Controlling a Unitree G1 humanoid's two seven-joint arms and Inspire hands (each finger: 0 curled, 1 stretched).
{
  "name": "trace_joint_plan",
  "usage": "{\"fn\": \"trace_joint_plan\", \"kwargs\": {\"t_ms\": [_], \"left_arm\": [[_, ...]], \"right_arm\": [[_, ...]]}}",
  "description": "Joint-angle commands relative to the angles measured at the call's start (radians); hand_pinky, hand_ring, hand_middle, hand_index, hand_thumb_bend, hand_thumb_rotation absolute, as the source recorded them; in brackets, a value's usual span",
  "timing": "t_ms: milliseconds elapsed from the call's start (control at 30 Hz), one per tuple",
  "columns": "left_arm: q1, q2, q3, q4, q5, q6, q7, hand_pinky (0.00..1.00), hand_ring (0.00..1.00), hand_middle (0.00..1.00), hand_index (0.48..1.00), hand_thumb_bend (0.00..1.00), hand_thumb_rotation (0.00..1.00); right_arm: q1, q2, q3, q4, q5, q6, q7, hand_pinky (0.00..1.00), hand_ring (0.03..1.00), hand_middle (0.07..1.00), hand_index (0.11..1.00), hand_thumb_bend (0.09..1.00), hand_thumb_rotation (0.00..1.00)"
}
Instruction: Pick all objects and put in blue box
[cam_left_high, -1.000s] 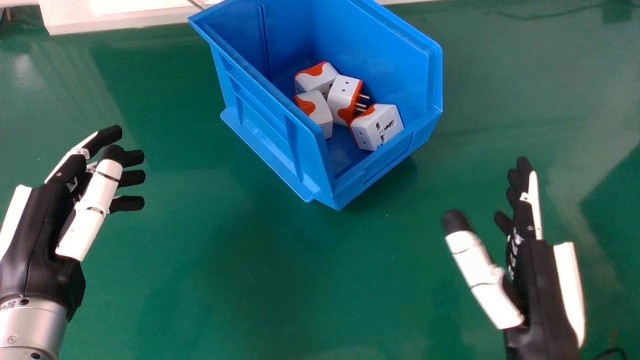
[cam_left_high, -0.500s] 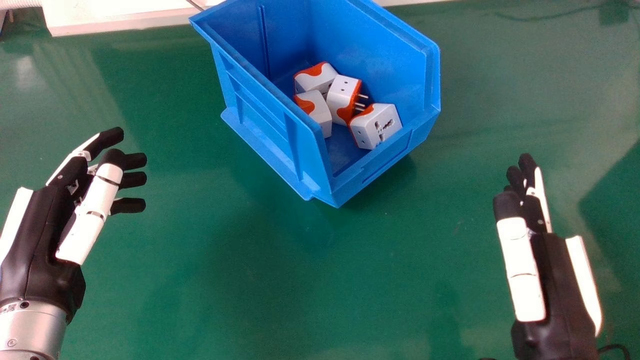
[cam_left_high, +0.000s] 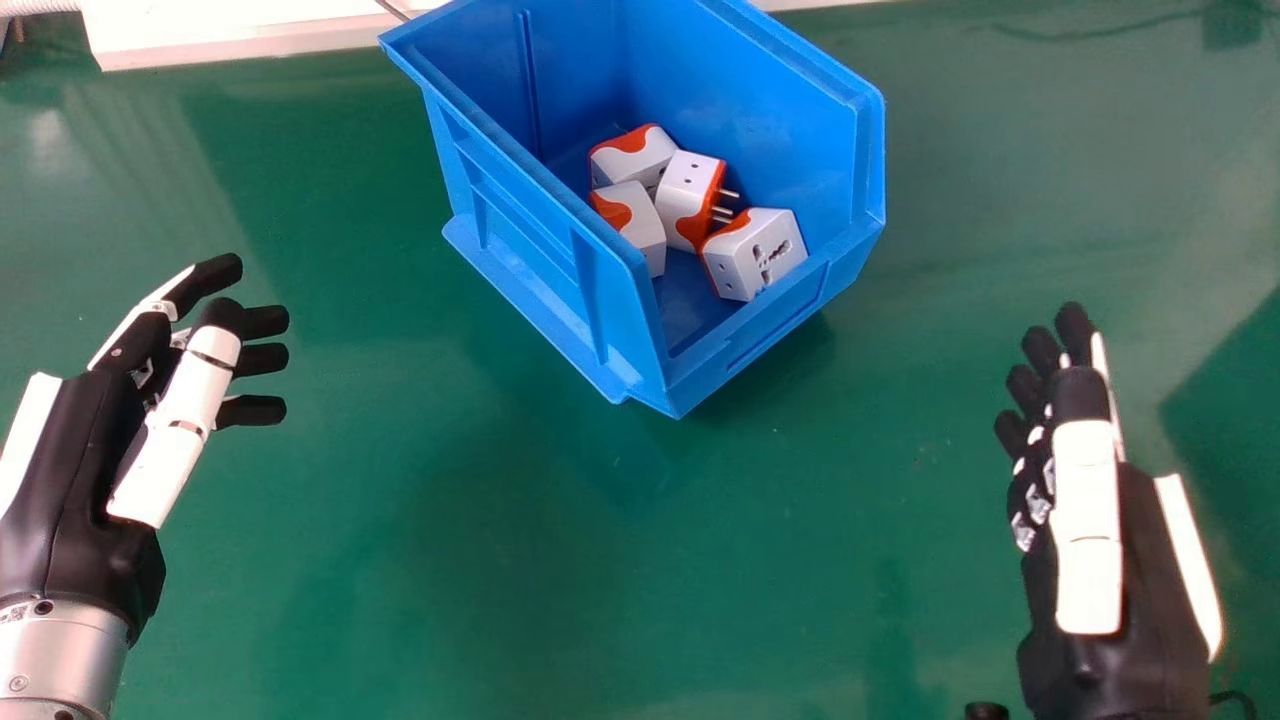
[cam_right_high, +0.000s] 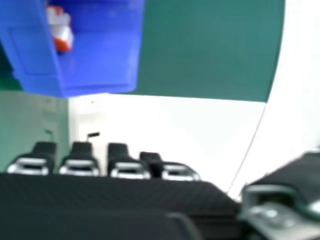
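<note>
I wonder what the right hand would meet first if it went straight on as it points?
The way ahead of the right hand looks free over the tabletop, right of the blue box, though depth is unclear.

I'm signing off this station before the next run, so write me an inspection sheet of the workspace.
Surface: green tabletop, glossy, with faint reflections.
Job's things: blue box upright on it; four white and orange plug adapters inside, huddled together.
Clutter: small dark item at the head view's bottom edge, too cut off to identify.
Hands: left hand and right hand both open, holding nothing, one on each side of the box.
Cables: dark cable at the head view's lower right.
Surroundings: white panel along the far side.
</note>
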Motion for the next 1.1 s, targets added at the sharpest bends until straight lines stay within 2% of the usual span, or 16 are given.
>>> {"fn": "trace_joint_plan", "kwargs": {"t_ms": [0, 300, 600, 800, 1067], "left_arm": [[-0.005, 0.010, 0.003, -0.017, -0.006, -0.001, 0.003, 0.64, 0.75, 0.77, 0.857, 0.34, 0.74], [-0.008, 0.012, 0.000, -0.023, -0.002, 0.003, 0.003, 0.65, 0.75, 0.77, 0.862, 0.33, 0.75], [-0.013, 0.015, -0.001, -0.007, -0.002, -0.010, 0.001, 0.65, 0.75, 0.77, 0.864, 0.35, 0.76], [-0.009, 0.010, -0.005, -0.020, -0.002, -0.007, 0.005, 0.65, 0.75, 0.77, 0.864, 0.35, 0.77], [-0.007, 0.007, -0.006, -0.024, -0.009, -0.004, 0.004, 0.65, 0.75, 0.77, 0.862, 0.35, 0.77]], "right_arm": [[-0.002, 0.011, -0.003, -0.041, 0.009, 0.000, -0.002, 0.97, 1.000, 1.000, 1.000, 0.605, 1.00], [-0.017, 0.020, -0.010, -0.056, -0.003, 0.012, -0.006, 0.93, 1.000, 1.000, 1.000, 0.678, 1.00], [-0.019, 0.011, -0.021, -0.061, -0.016, 0.018, -0.001, 0.93, 1.000, 1.000, 1.000, 0.675, 1.00], [-0.022, 0.006, -0.030, -0.068, -0.011, 0.027, 0.006, 0.93, 1.000, 1.000, 1.000, 0.673, 1.00], [-0.031, 0.003, -0.039, -0.059, -0.009, 0.027, 0.014, 0.93, 1.000, 1.000, 1.000, 0.652, 1.00]]}}
